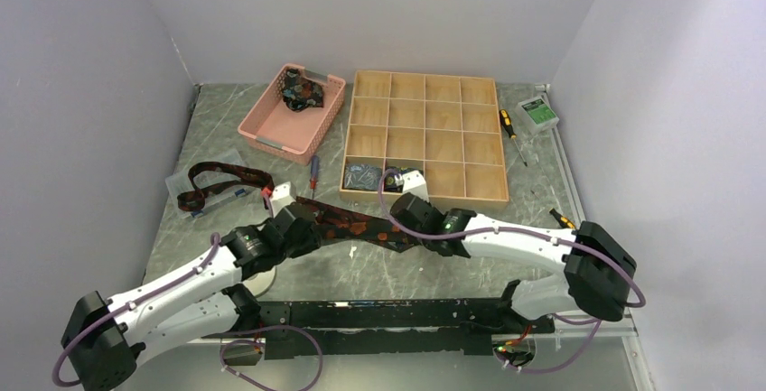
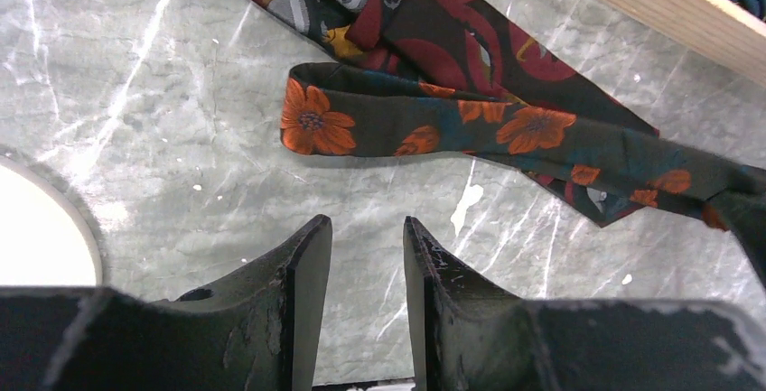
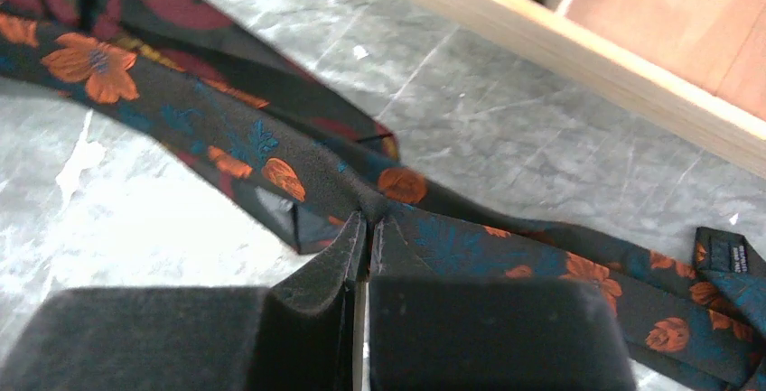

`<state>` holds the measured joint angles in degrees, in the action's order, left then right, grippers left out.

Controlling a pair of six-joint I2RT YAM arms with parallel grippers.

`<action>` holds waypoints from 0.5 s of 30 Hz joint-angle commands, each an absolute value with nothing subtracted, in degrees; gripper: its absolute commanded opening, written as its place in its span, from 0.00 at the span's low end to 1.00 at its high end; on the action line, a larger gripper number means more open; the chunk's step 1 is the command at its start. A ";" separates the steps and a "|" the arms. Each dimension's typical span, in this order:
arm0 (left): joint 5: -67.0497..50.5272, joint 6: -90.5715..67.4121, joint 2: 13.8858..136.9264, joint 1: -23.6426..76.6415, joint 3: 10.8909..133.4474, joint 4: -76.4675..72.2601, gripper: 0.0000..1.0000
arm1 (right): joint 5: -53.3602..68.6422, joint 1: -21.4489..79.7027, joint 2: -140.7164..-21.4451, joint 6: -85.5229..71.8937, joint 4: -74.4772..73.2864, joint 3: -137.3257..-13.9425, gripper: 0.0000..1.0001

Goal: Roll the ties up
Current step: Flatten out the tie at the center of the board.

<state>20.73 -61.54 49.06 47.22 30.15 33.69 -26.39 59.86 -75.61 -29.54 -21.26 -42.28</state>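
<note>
A dark tie with orange and blue flowers [image 2: 425,129] lies across the table middle [image 1: 357,227], on top of a maroon-patterned tie [image 2: 452,39]. Its folded end points left in the left wrist view. My right gripper [image 3: 368,221] is shut on this flowered tie [image 3: 271,161], pinching a fold of the cloth at its edge; it also shows in the top view [image 1: 406,213]. My left gripper [image 2: 366,228] is open and empty, just short of the tie's folded end; it also shows in the top view [image 1: 296,225]. Another dark tie [image 1: 217,183] lies looped at the left.
A wooden divided tray [image 1: 425,93] stands behind the ties, with a rolled tie [image 1: 361,176] in its near-left cell. A pink basket [image 1: 262,129] at the back holds a crumpled tie. A white tape ring [image 2: 36,237] lies under the left arm. Screwdrivers [image 1: 511,134] and a green box [image 1: 537,113] lie at the right.
</note>
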 commanded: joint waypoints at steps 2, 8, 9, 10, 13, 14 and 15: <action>23.65 -59.79 51.82 46.95 33.20 33.98 0.41 | -22.92 55.41 -78.54 -26.59 -18.36 -44.34 0.00; 22.84 -58.40 55.62 44.70 33.77 32.69 0.41 | -21.50 54.54 -81.92 -25.86 -17.70 -44.82 0.15; 22.19 -57.98 56.16 44.00 33.68 32.17 0.41 | -21.20 54.59 -81.46 -26.01 -17.33 -44.48 0.21; 21.58 -57.82 56.66 43.28 33.52 31.79 0.41 | -20.84 54.57 -80.27 -26.08 -17.04 -43.92 0.26; 19.42 -57.01 58.15 40.44 32.85 30.02 0.42 | -20.96 54.50 -77.65 -27.04 -18.17 -43.12 0.49; 18.64 -56.59 58.61 39.41 32.59 29.45 0.42 | -21.61 54.53 -76.71 -27.52 -18.90 -42.93 0.53; 18.06 -56.17 59.01 38.42 32.46 28.76 0.42 | -22.60 54.55 -75.38 -28.08 -19.84 -42.65 0.56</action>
